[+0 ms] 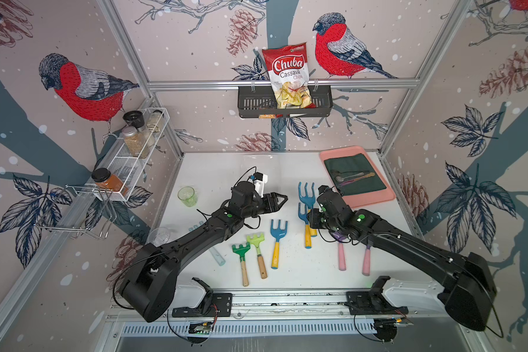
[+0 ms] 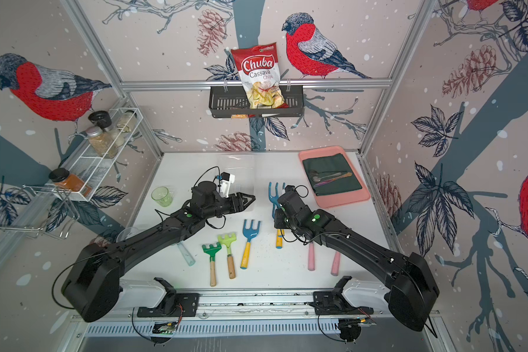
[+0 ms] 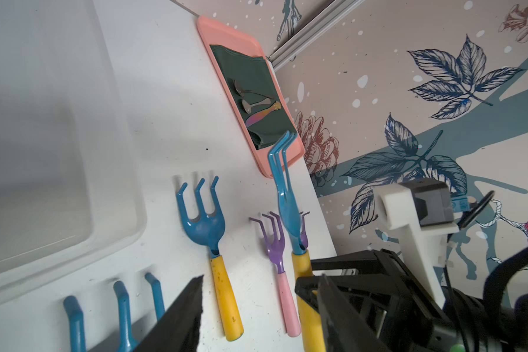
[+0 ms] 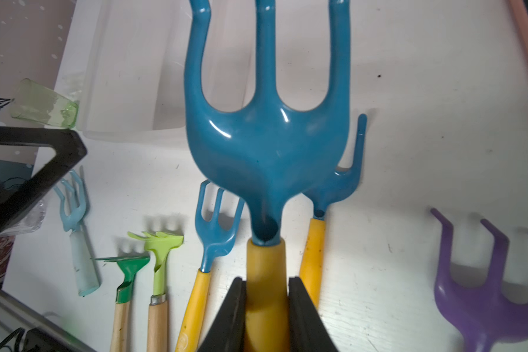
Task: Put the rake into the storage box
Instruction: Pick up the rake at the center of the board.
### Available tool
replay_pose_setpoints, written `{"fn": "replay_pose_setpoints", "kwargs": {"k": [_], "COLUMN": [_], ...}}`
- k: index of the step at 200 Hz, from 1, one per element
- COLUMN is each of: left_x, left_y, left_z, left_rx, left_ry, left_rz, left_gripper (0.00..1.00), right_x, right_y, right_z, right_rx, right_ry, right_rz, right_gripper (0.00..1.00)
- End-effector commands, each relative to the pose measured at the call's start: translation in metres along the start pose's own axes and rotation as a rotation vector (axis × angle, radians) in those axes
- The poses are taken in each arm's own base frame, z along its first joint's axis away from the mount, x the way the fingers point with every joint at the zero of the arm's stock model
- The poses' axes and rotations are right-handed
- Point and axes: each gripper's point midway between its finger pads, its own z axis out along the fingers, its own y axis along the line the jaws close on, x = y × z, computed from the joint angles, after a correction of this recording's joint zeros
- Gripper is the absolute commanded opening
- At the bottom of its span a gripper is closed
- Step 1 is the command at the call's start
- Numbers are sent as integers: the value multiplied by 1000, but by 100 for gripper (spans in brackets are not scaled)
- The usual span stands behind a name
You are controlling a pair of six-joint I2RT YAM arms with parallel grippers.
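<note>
place: robot lab test cell | shown by: aluminium frame [image 1: 195, 84], bird-print wall panels [image 1: 195, 36], robot arms [image 1: 195, 240] on mounting rail [image 1: 287, 297]

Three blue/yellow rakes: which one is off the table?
The rake clamped by its yellow handle in the right tool; the other two lie flat.

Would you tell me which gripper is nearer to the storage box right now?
Left. The left gripper sits at the box's near edge. The right gripper, shut on the rake, is farther off, toward the pink tray.
</note>
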Motion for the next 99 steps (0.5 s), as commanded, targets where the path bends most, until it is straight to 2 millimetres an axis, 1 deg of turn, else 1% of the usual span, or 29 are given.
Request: {"fn": "replay_pose_setpoints", "kwargs": {"k": [1, 33, 35, 40, 58, 99], "left_x": [-10, -6, -6, -5, -4, -2], "left_y": [-21, -18, -18, -17, -16, -15], "left_z": [3, 10, 10, 11, 14, 26], "left_rx": [90, 97, 98, 97, 108, 120], "left_ry": [-26, -8, -8, -5, -5, 22], "left_rz": [16, 6, 5, 0, -6, -4], "left_gripper": [57, 55, 55, 55, 51, 44], "right_x": [-10, -13, -9, -8, -6, -4], "right_y": [20, 33, 32, 33, 36, 36], "right_z": [0, -3, 2, 4, 5, 7], "right_rx": [-77, -119, -110, -110, -111, -70], "right_ry": [-20, -30, -15, -11, -4, 4], "right_rz": [-22, -38, -40, -45, -55, -90], "right_gripper": [21, 21, 21, 21, 21, 21]}}
